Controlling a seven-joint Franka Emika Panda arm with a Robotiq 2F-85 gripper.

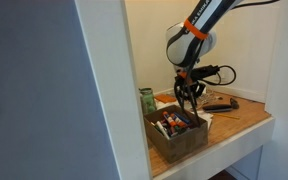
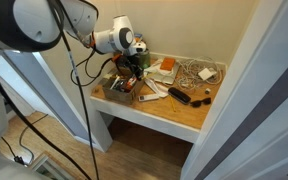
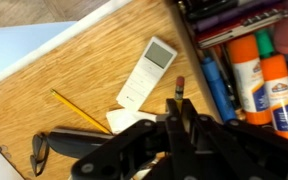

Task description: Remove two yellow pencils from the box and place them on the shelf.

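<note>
arm [image 1: 200, 24] bends down, claw [image 1: 187, 97] pinched on a pencil [image 3: 179, 88] by the box [image 1: 180, 137].

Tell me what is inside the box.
Seen from the wrist, the box holds two orange-and-white glue sticks, a blue marker and dark pens. The gripper, shut on a pencil, covers the rest, so what lies beneath cannot be seen.

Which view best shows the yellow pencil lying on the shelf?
The wrist view: the pencil lies in full on the bare shelf near the white remote. In both exterior views it is small and hard to make out.
</note>
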